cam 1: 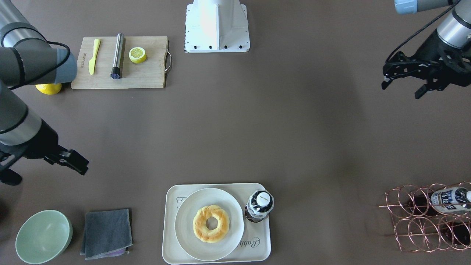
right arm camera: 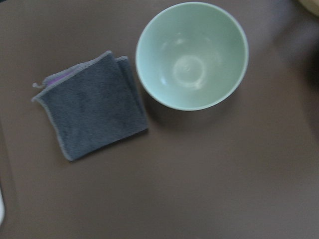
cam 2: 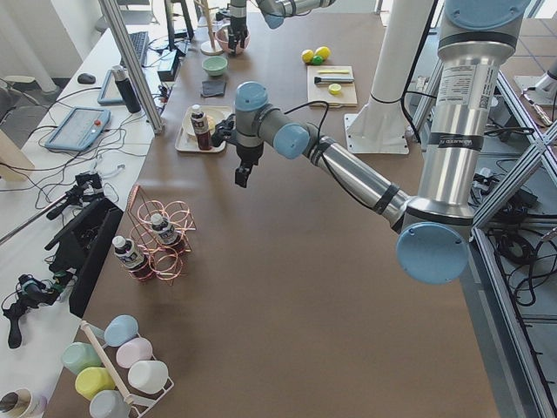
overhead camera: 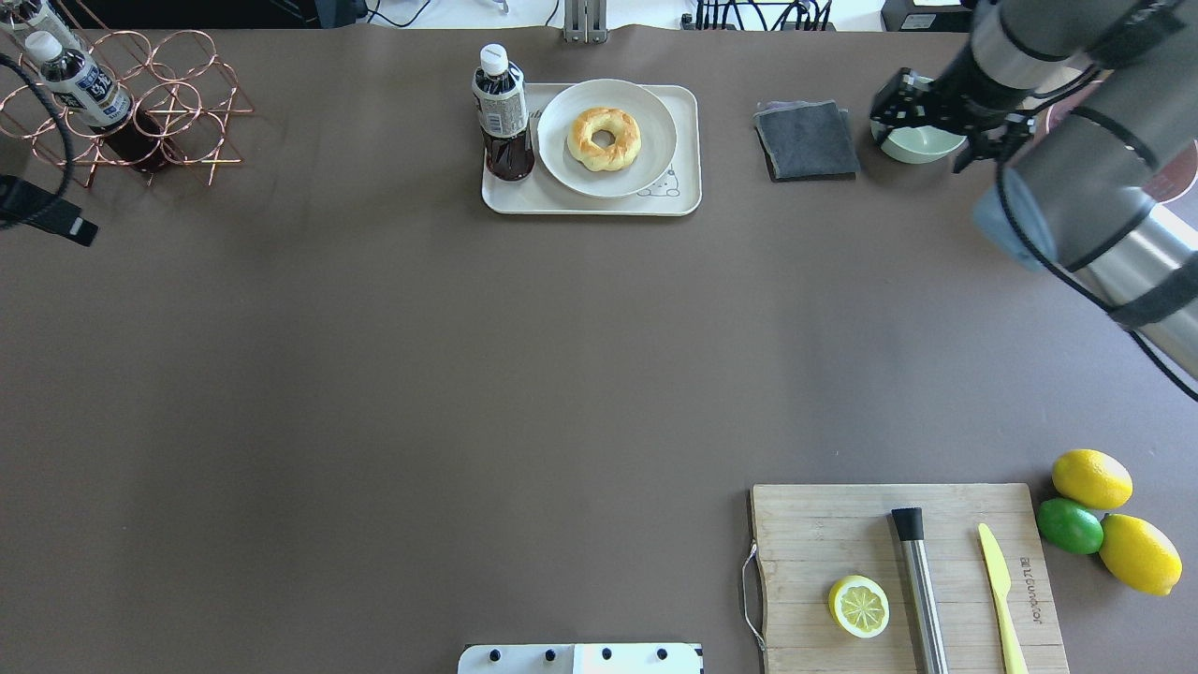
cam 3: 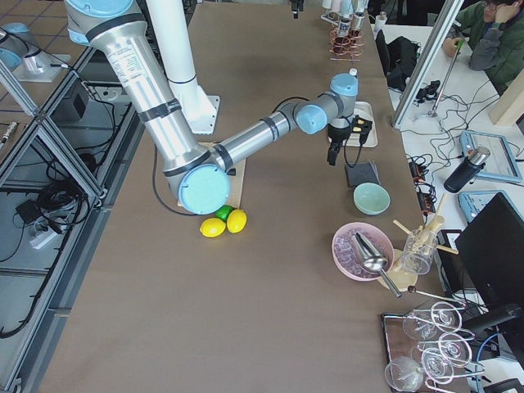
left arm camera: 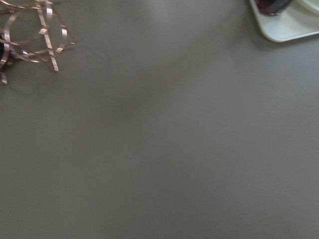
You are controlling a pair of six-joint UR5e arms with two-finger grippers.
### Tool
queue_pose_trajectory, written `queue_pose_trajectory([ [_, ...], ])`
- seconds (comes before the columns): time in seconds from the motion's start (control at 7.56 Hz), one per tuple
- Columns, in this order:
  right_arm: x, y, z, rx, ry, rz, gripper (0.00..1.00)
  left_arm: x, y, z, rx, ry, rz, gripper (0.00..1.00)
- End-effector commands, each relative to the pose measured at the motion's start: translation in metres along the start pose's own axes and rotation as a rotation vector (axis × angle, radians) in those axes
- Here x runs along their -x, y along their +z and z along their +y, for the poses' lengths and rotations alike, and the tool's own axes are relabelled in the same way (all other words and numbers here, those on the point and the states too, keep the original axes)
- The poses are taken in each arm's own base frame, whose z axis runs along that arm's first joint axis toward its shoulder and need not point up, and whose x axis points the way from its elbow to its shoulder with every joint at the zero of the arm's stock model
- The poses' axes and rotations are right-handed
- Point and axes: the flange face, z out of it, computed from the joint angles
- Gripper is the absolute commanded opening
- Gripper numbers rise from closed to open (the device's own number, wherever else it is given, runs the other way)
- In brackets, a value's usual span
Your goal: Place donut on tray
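Black left pincer [cam 1: 402, 90]: tips apart, empty, hangs over bare counter [overhead camera: 468, 374] near the copper rack [overhead camera: 140, 103]. The donut [overhead camera: 580, 140] lies well off to its right and farther out from the robot. A bottle [overhead camera: 503, 112] stands on the tray [overhead camera: 562, 204] at the end nearer this pincer, just beside the plate [overhead camera: 571, 178]. Donut lies flat mid-plate, plate on tray, so it's above the tray, not directly on it. Ring shape, no long axis; any grip angle should do.

Right pincer [overhead camera: 931, 126]: halves look apart, empty, over bare counter on the robot's side of the bowl [overhead camera: 922, 148]. A cloth [overhead camera: 807, 140] lies between it and the tray. Donut is to its left, somewhat farther out from the robot. This pincer is nearer, so likely the one to grab. Bare tray is scarce: probably the end by the bottle.
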Motion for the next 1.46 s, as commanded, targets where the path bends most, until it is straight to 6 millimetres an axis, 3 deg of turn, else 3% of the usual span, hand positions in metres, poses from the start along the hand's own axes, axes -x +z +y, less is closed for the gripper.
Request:
queue_pose_trajectory([
  [0.0, -0.215, -0.057, -0.016, 0.006, -0.215, 0.105, 1.00, 0.151, -0.016, 0.005, 0.007, 0.062, -0.088, 0.99],
  [0.13, -0.297, -0.063, -0.024, 0.022, -0.318, 0.146, 1.00, 0.200, -0.023, 0.014, 0.013, 0.011, -0.086, 0.99],
  [0.26, -0.371, -0.072, -0.036, 0.037, -0.377, 0.172, 1.00, 0.231, -0.019, 0.024, 0.033, 0.028, -0.089, 0.99],
  [0.4, -0.434, -0.079, -0.046, 0.054, -0.413, 0.183, 1.00, 0.256, -0.004, 0.037, 0.073, 0.069, -0.100, 0.99],
  [0.53, -0.483, -0.082, -0.053, 0.070, -0.456, 0.186, 1.00, 0.278, 0.001, 0.047, 0.098, 0.068, -0.120, 0.99],
  [0.66, -0.501, -0.092, -0.055, 0.058, -0.453, 0.183, 1.00, 0.285, 0.007, 0.059, 0.113, 0.050, -0.121, 0.99],
  [0.79, -0.504, -0.090, -0.055, 0.061, -0.446, 0.186, 1.00, 0.286, 0.007, 0.061, 0.114, 0.048, -0.119, 0.99],
  [0.93, -0.505, -0.090, -0.054, 0.061, -0.440, 0.185, 1.00, 0.305, 0.008, 0.081, 0.122, -0.014, -0.113, 0.99],
  [1.06, -0.506, -0.089, -0.053, 0.063, -0.438, 0.185, 1.00, 0.324, 0.019, 0.087, 0.139, -0.045, -0.113, 0.99],
  [1.32, -0.505, -0.089, -0.052, 0.063, -0.433, 0.185, 1.00, 0.326, 0.016, 0.088, 0.139, -0.058, -0.110, 0.99],
])
